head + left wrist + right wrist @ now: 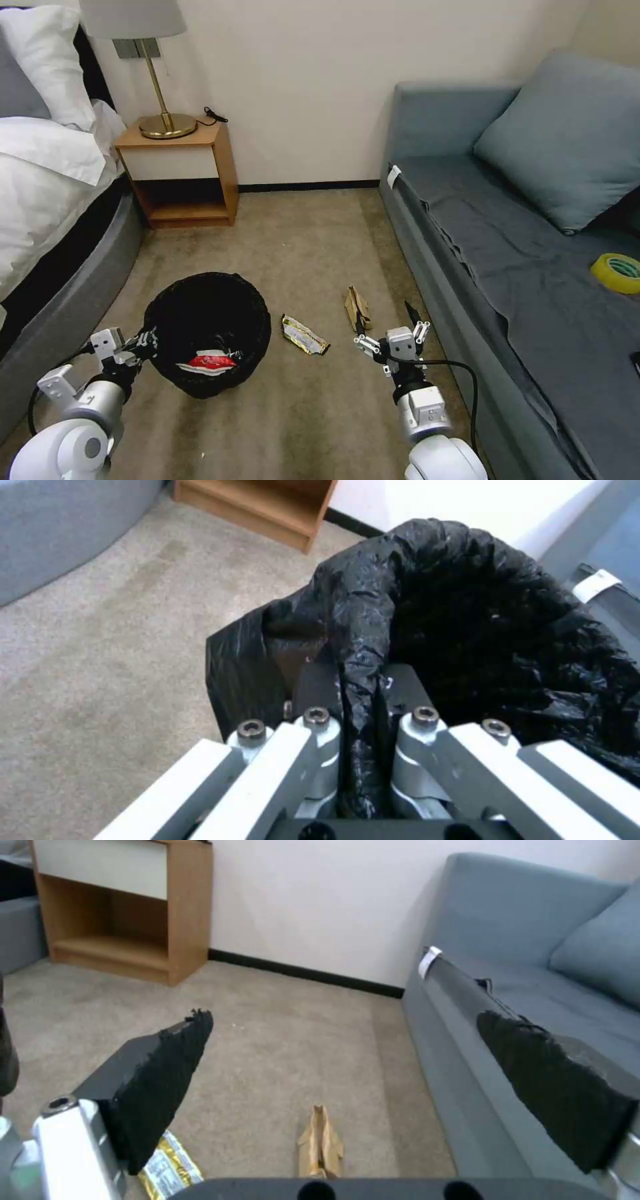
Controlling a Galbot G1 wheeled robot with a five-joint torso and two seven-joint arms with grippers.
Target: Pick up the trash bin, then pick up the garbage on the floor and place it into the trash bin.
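Note:
The trash bin (207,320) is lined with a crinkled black bag and sits at the lower left of the carpet. A red-white wrapper (212,363) lies inside it. My left gripper (148,340) is shut on the bin's left rim. In the left wrist view the fingers (320,690) pinch a fold of the black bag (467,610). My right gripper (385,319) hangs open well above the floor, with wide-apart pads (160,1080). A folded brown paper piece (357,307) (321,1142) lies just ahead of it. A yellowish foil wrapper (305,335) (167,1170) lies between the paper and the bin.
A grey sofa (507,267) runs along the right, close to my right arm, with a cushion (567,133) and a yellow tape roll (617,272) on it. A wooden nightstand (183,173) with a lamp stands at the back wall. The bed (47,200) is on the left.

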